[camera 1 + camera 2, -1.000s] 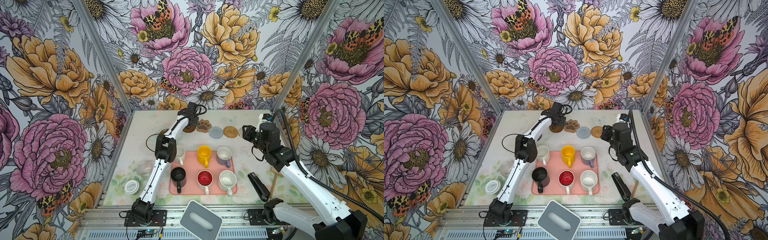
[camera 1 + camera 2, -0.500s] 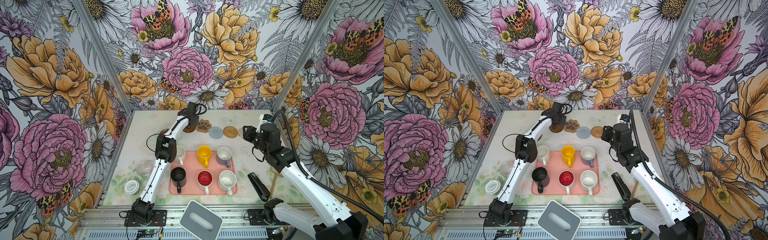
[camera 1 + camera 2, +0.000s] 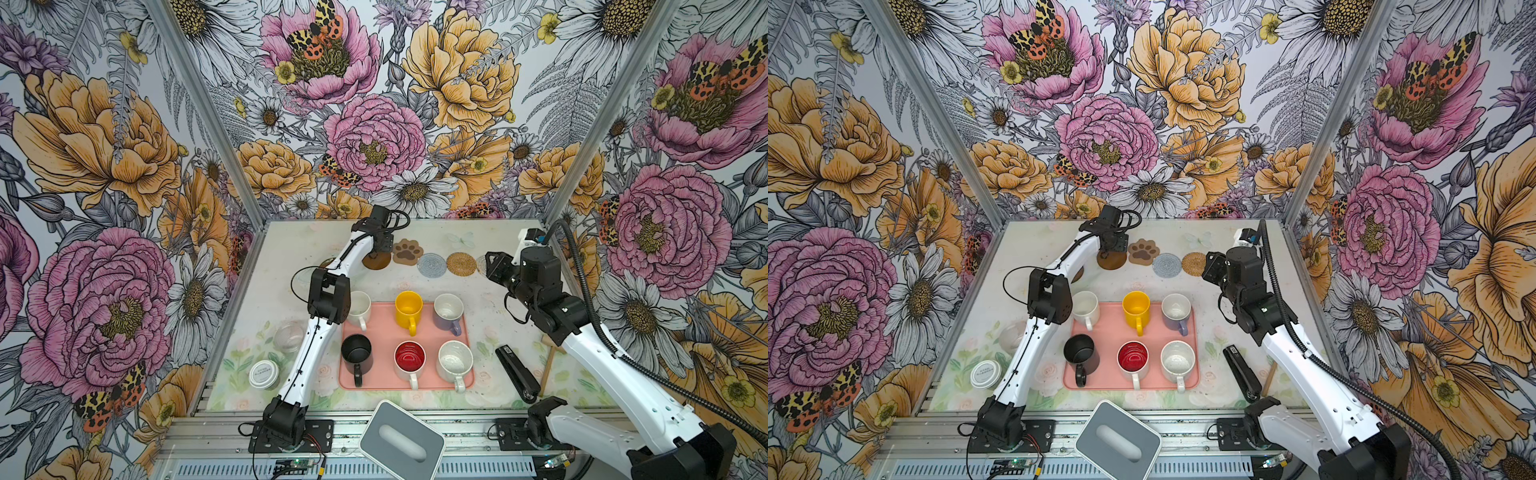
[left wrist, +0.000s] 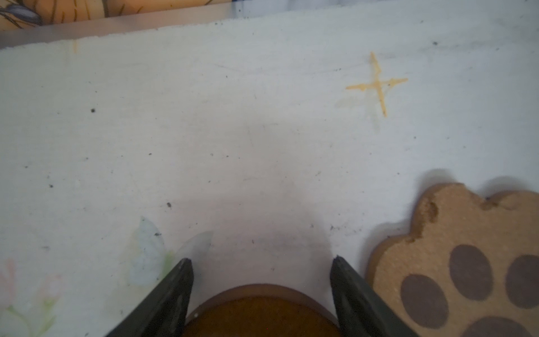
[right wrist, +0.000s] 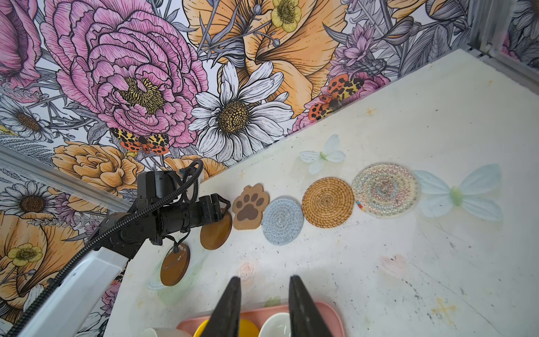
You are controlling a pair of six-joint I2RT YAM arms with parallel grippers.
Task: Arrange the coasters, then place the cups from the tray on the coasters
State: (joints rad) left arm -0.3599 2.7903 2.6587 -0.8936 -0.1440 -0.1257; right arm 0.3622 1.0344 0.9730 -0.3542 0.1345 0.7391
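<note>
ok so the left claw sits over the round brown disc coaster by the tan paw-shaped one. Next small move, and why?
Probably lift the left claw straight up. Its jaws stand open either side of the round brown disc coaster, which seems to lie flat beside the tan paw-shaped coaster, at the end of the row. The second brown disc coaster lies apart from that row, so it likely needs fetching next.

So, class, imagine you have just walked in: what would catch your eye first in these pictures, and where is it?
First, the salmon-pink tray at the near middle of the table, holding six mugs in two rows, with the yellow mug and red-lined mug brightest. Behind it a row of coasters runs along the far side. There the left arm's fingers flank a brown disc coaster beside the paw-shaped coaster.
</note>
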